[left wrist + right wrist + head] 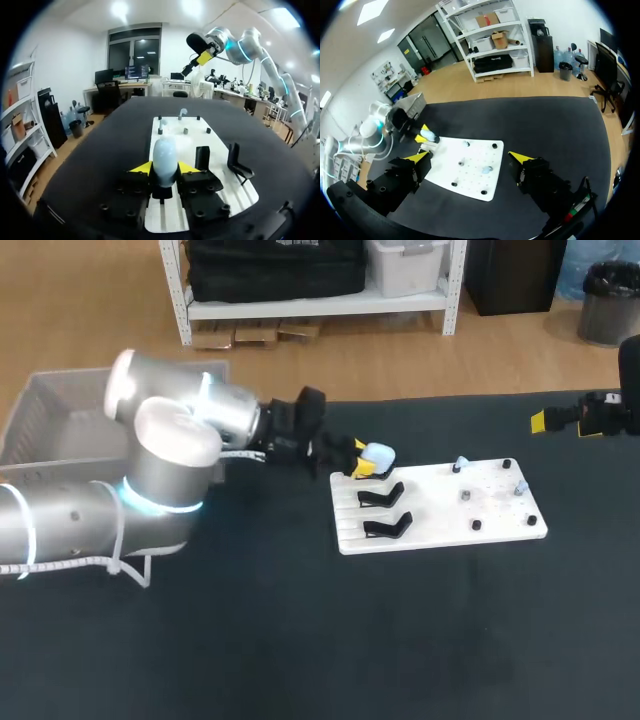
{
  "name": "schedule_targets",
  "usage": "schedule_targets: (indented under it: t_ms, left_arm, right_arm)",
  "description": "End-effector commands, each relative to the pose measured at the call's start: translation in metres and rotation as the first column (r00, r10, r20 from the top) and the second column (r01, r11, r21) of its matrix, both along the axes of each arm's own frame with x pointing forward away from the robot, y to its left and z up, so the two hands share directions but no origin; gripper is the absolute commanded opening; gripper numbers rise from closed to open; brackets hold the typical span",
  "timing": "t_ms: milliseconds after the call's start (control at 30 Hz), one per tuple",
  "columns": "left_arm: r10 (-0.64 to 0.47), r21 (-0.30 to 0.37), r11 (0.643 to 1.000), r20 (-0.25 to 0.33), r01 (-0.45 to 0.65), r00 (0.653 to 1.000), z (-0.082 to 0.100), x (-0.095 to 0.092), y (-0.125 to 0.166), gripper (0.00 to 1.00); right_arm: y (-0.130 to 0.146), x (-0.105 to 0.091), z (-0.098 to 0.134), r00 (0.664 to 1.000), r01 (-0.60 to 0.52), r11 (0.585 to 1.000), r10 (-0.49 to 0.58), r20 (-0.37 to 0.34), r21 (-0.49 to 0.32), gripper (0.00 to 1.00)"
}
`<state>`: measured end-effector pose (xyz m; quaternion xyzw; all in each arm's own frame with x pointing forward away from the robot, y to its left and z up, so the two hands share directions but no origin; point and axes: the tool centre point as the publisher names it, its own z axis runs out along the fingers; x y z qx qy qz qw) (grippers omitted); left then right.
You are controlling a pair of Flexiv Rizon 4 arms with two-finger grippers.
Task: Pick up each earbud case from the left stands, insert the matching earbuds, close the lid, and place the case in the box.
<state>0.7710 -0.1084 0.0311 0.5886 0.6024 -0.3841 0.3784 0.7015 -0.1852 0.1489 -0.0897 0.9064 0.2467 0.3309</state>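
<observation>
A pale blue earbud case [378, 454] sits at the back left corner of the white board [440, 508], on the rearmost stand. My left gripper [366, 464] has its yellow tips against both sides of the case [165, 159], so it is shut on it. Two empty black stands [380, 495] [388, 527] stand in front of it. Small pale earbuds [460, 464] [521, 485] rest on the board's right part. My right gripper [560, 420] hangs open over the table's far right edge, well away from the board [470, 167], with nothing between its fingers.
A white mesh box [60, 410] stands at the table's left, behind my left arm. Several black pegs [476, 525] stick up from the board. Dark tabletop [320, 640] spreads in front of the board.
</observation>
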Motion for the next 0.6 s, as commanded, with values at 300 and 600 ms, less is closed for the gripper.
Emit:
schedule_targets:
  t_ms: [300,600]
  left_arm:
    - [-0.014,-0.183,0.983,0.056,0.024,0.998,0.074,-0.043,0.031,0.0]
    - [0.011,-0.265,0.964,0.054,0.004,0.998,0.097,-0.06,0.032,0.0]
  right_arm:
    - [0.0,0.0,0.0,1.0,0.001,1.0,-0.001,-0.001,-0.002,1.0]
    - [0.0,0.0,0.0,1.0,0.001,1.0,-0.001,-0.001,-0.002,1.0]
